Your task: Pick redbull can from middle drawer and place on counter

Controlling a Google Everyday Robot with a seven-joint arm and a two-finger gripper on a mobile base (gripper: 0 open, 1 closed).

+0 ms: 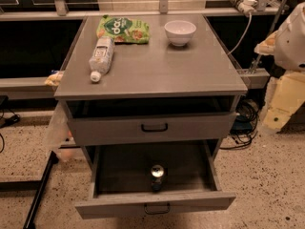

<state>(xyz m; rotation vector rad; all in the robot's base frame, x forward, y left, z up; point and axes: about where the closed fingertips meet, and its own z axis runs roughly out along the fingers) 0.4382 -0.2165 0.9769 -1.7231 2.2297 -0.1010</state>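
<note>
The redbull can [157, 176] stands upright in the open middle drawer [155, 202], near the drawer's front wall and about at its middle; its shiny silver top faces up. The drawer is pulled out and dark inside, with a small black handle [157, 208] on its front. The counter [157, 66] is the flat grey top of the cabinet above. My gripper is in view, open, at the right edge, away from the drawer.
On the counter lie a clear white-capped plastic bottle [101, 57], a green snack bag [123, 29] and a white bowl [180, 32]. The upper drawer [152, 127] is slightly pulled out. Cables [245, 123] lie on the floor to the right, and a black pole [40, 190] at left.
</note>
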